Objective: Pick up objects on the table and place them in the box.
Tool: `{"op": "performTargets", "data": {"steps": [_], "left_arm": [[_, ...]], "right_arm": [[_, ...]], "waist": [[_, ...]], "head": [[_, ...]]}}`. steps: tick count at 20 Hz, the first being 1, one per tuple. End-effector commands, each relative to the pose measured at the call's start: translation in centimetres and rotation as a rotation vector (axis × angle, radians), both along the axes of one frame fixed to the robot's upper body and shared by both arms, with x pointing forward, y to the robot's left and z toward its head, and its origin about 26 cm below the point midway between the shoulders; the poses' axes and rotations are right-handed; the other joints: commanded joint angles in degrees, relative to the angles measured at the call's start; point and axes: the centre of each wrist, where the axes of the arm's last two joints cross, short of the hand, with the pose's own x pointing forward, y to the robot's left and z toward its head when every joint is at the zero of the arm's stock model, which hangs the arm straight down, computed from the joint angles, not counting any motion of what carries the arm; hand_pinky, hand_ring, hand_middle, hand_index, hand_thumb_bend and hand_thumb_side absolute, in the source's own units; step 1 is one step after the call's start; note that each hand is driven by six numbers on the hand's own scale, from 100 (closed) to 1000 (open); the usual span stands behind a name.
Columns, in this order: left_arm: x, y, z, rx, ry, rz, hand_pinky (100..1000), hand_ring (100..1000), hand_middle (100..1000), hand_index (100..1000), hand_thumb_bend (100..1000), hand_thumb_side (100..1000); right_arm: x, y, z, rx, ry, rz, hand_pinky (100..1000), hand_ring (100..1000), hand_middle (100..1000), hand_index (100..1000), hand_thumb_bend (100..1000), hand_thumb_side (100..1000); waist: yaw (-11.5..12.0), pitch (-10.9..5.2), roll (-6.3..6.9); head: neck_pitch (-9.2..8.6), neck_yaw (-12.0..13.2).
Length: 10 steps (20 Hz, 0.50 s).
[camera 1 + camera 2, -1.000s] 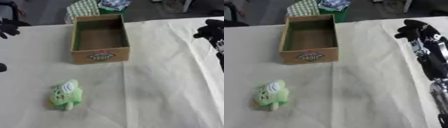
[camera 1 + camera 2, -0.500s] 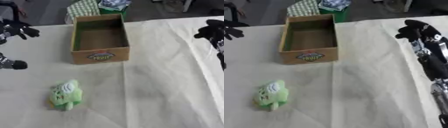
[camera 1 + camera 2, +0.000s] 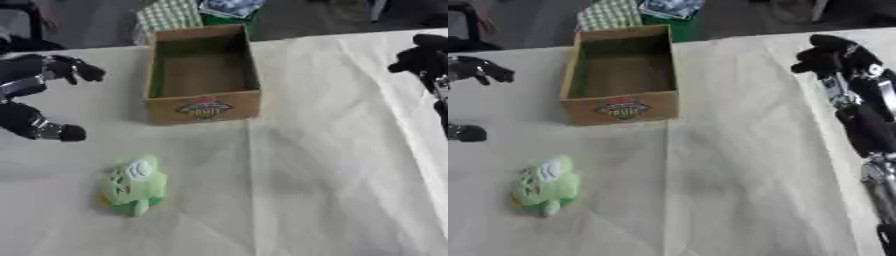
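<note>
The green toy [image 3: 133,186] lies near the surface's [image 3: 332,165] front left corner, apart from the open cardboard box [image 3: 203,75] at the far edge. The left hand [image 3: 35,95], fingers spread and empty, has come in further from the left edge. The right hand [image 3: 833,55] is open, holding nothing; the right eye view shows its whole forearm.
</note>
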Motion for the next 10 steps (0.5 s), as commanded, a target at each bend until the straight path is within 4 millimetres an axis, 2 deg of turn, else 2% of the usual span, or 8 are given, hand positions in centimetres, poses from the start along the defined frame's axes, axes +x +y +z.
{"op": "performTargets", "data": {"steps": [1,10], "left_arm": [[-0.1,0.1,-0.2,0.045,-0.007,-0.003,728,819,791,970,699,855],[-0.4,-0.1,-3.1,0.031,0.061,0.01,732,819,783,972,737,703]], "right_arm": [[-0.3,-0.2,0.7,-0.012,-0.018,-0.001,909,699,672,835,100,564],[-0.4,-0.3,0.2,-0.003,0.004,-0.011,910,700,672,835,100,564]], "waist": [[0.2,-1.33,-0.04],[0.8,-2.64,0.26]], "head": [[0.47,-0.4],[1.74,-1.2]]}}
